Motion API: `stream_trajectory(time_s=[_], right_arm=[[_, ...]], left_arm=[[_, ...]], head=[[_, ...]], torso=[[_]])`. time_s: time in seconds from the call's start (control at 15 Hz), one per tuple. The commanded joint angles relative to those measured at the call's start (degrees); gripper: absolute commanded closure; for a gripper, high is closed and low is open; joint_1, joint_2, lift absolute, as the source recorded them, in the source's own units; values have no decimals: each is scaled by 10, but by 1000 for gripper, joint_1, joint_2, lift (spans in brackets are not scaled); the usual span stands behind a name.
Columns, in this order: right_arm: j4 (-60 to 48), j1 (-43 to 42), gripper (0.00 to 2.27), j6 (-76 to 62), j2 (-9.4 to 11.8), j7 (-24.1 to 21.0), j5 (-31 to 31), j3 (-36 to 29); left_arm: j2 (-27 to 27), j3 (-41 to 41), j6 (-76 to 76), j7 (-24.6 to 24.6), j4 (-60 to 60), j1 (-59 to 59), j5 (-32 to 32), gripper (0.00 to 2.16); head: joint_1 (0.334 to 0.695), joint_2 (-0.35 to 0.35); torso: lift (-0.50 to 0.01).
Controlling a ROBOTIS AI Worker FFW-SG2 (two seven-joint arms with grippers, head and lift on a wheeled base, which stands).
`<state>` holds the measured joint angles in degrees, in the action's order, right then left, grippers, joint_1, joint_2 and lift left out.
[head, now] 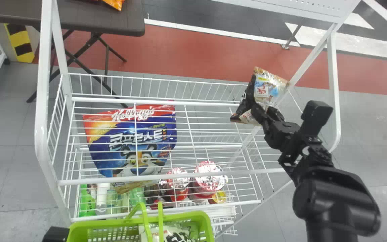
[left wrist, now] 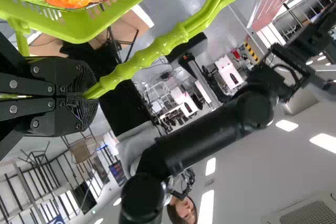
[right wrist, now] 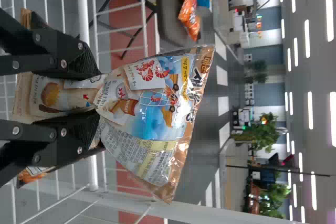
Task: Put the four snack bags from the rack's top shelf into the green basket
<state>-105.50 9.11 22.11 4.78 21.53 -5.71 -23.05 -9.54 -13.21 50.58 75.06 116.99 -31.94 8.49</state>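
One white rack (head: 40, 84): ahead of me; a blue bag (head: 133, 134) lies under its top wires.
Right arm (head: 334, 198): up from the bottom edge, slanting forward and left at the rack's right end.
Green basket (head: 180, 217): left of the right claw (right wrist: 97, 94) and nearer me, so I judge the coming carry runs back and leftward.
Snack bag (right wrist: 157, 103): clear of the wires, near the right-hand end; its long axis runs in line with the right claw, which pinches its narrow waist.
Left claw (left wrist: 86, 97): clamped on the handle (left wrist: 142, 60).
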Motion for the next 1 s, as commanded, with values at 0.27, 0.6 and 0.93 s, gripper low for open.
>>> stream_trajectory(time_s=[0.27, 0.6, 0.93], right_arm=[[-309, 209, 2128, 204, -22, 43, -184, -64], [-405, 274, 2128, 603, -48, 163, -305, -153], [-388, 307, 2128, 680, -48, 216, -292, -126]], left_arm=[[1, 0, -2, 1, 1, -1, 0, 2108], [3, 1, -2, 0, 3, -6, -1, 2108], [4, -2, -2, 0, 3, -6, -1, 2108]], head=[[695, -350], [695, -350], [695, -350]], torso=[[0], [0], [0]])
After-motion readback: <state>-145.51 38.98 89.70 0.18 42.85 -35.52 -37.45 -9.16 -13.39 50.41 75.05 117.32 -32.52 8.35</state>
